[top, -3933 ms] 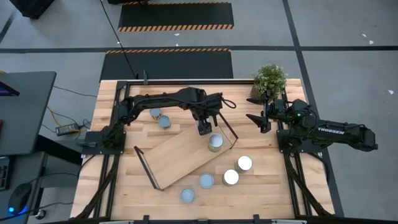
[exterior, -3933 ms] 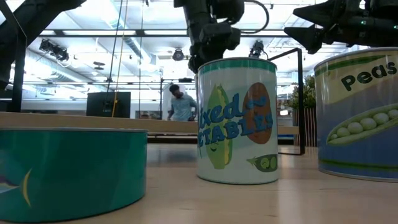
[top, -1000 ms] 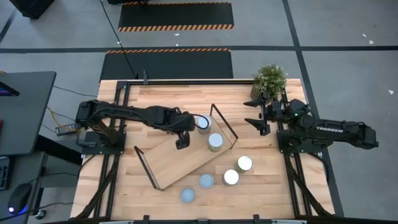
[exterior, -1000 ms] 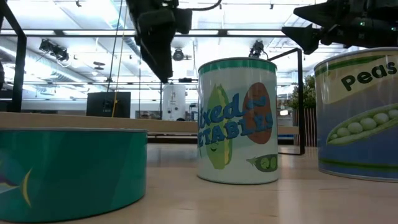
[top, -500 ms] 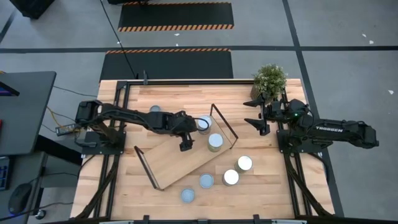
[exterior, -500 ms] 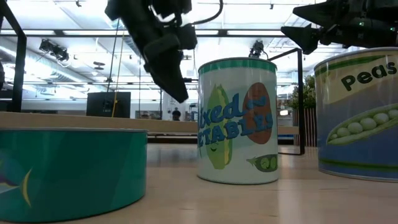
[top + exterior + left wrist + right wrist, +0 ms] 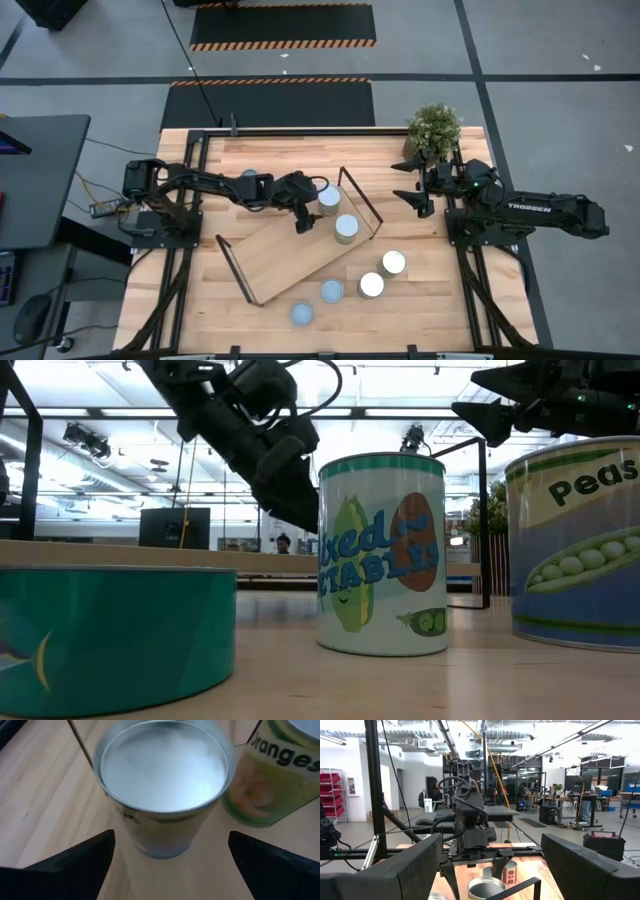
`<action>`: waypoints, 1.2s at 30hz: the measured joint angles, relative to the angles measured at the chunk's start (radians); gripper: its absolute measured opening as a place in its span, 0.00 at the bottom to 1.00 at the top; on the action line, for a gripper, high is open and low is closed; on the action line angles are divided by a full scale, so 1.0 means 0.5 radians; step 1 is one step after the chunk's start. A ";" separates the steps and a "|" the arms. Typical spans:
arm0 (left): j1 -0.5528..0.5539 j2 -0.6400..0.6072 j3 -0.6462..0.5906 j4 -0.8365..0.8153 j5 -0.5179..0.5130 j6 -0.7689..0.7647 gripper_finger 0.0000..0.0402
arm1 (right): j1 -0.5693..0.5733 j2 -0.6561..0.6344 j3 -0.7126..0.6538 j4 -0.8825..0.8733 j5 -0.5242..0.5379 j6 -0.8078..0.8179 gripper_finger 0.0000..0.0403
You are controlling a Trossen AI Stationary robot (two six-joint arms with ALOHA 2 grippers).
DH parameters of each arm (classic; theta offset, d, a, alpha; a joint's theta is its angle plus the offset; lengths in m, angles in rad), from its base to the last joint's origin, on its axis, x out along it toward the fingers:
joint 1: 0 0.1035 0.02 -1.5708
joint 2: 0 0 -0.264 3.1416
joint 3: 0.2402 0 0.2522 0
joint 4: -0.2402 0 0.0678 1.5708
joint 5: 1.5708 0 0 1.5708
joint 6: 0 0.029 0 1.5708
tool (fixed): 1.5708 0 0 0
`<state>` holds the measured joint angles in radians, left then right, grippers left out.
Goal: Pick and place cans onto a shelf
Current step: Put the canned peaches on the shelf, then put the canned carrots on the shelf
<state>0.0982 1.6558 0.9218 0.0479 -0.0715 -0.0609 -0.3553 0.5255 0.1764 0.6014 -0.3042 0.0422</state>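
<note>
A silver-topped can (image 7: 328, 197) stands upright on the far right end of the light-wood shelf (image 7: 290, 250), beside an orange-labelled can (image 7: 346, 228). My left gripper (image 7: 305, 221) is open just left of the silver-topped can. In the left wrist view its fingers (image 7: 80, 862) stand on either side of that can (image 7: 165, 770) without touching it. My right gripper (image 7: 408, 187) is open and empty, raised at the table's right side near the plant. Several more cans (image 7: 371, 285) stand on the table near the shelf's near side.
The shelf lies slantwise on the table, with black wire frames at its ends (image 7: 360, 205) (image 7: 235, 268). One can (image 7: 250, 175) stands at the far left, partly under my left arm. A potted plant (image 7: 433, 128) stands at the far right corner. The low view shows three cans up close (image 7: 382, 555).
My left gripper has gone a little toward the table's near edge and has come down, tipping to slant toward the silver-topped can on the shelf. The cans and the shelf have stayed where they were.
</note>
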 joint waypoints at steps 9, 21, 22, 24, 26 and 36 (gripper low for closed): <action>-0.037 0.002 -0.038 0.130 0.064 -0.023 0.99 | 0.000 0.000 0.000 0.009 0.000 0.003 0.87; -0.037 0.011 -0.039 0.180 0.140 -0.066 0.99 | 0.000 0.000 0.000 0.008 -0.001 0.006 0.87; -0.036 -0.006 -0.040 0.178 0.141 -0.066 0.99 | 0.000 0.000 0.000 0.008 -0.001 0.006 0.87; -0.035 -0.058 -0.038 0.180 0.141 -0.066 0.99 | 0.000 0.000 0.000 0.005 -0.002 0.006 0.87; -0.036 -0.112 -0.038 0.144 0.141 -0.067 0.99 | 0.000 0.002 0.000 0.002 -0.002 0.005 0.87; -0.162 -0.390 -0.038 -0.041 0.150 -0.176 0.99 | 0.035 0.092 0.000 0.020 -0.018 -0.040 0.87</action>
<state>0.0175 1.4609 0.9028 0.0276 0.0034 -0.1490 -0.3378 0.5715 0.1764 0.6116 -0.3132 0.0220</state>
